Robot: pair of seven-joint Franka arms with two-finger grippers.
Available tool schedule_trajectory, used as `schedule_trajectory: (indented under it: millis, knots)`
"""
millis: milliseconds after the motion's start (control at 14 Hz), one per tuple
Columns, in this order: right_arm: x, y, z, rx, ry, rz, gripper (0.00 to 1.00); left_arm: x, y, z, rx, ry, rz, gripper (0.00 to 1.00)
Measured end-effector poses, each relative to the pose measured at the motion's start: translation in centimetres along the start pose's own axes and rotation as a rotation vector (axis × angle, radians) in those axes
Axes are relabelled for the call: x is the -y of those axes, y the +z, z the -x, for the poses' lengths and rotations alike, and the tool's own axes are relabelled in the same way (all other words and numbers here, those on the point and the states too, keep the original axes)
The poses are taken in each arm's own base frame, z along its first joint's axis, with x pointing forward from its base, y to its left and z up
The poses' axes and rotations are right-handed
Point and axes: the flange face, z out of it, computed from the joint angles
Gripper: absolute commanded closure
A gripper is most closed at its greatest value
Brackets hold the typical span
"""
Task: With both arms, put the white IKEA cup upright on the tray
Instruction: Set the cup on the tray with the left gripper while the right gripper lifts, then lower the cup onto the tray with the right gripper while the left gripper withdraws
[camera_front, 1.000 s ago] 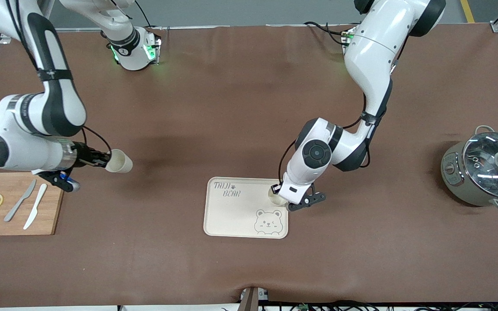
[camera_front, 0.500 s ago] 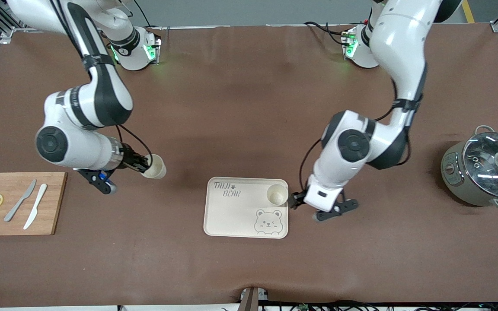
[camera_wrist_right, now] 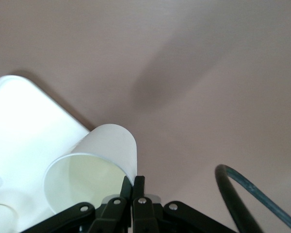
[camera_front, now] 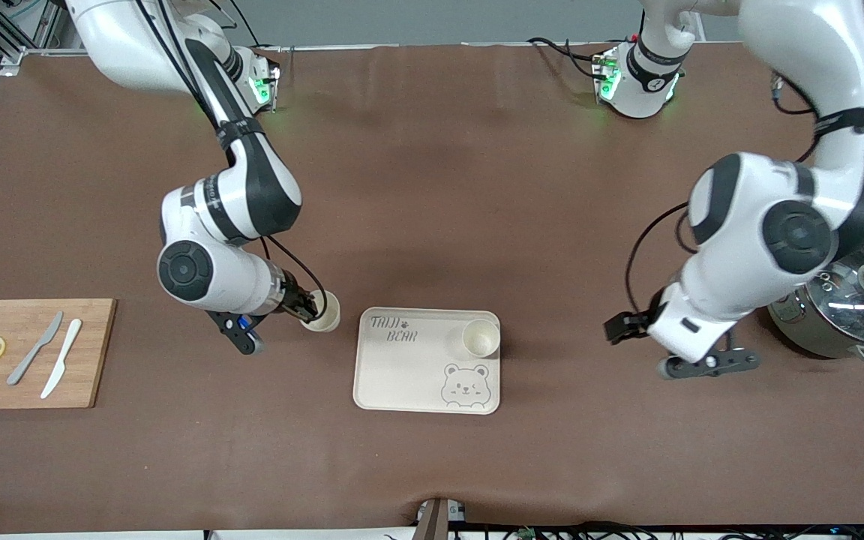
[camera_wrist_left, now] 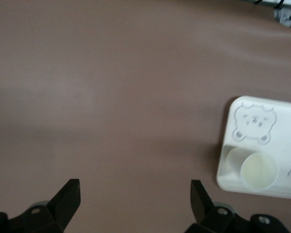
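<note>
The cream bear tray (camera_front: 402, 371) lies at the table's middle. One white cup (camera_front: 481, 337) stands upright on its corner toward the left arm's end. My right gripper (camera_front: 310, 307) is shut on the rim of a second white cup (camera_front: 325, 315), which it holds tilted just beside the tray's edge toward the right arm's end. In the right wrist view the fingers (camera_wrist_right: 134, 182) pinch the cup wall (camera_wrist_right: 99, 155) next to the tray (camera_wrist_right: 24, 111). My left gripper (camera_front: 616, 330) is open and empty over bare table between tray and pot. The left wrist view (camera_wrist_left: 134, 189) shows tray (camera_wrist_left: 286, 145) and cup (camera_wrist_left: 257, 170).
A steel pot with a glass lid (camera_front: 844, 300) stands at the left arm's end, close under the left arm's elbow. A wooden cutting board (camera_front: 27, 390) with two knives and lemon slices lies at the right arm's end.
My left gripper let go of the cup on the tray and drew away toward the pot. My right arm carried its cup from near the cutting board to the tray's edge.
</note>
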Motion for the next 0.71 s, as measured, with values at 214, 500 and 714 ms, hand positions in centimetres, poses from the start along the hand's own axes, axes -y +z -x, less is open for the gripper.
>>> schedule_trajectory:
  millis: [214, 500, 714]
  knots:
    - [3.3, 2.1, 2.0, -0.041, 0.004, -0.069, 1.0, 4.0, -6.0, 1.1, 0.0, -0.002, -0.008, 0.0]
    - [5.0, 5.0, 2.8, -0.06, -0.003, -0.095, 1.0, 8.2, -10.3, 2.9, 0.039, -0.009, -0.025, 0.0]
    - [5.3, 6.5, 3.1, -0.06, -0.006, -0.085, 1.0, 9.4, -11.0, 3.7, 0.076, -0.012, -0.033, 0.0]
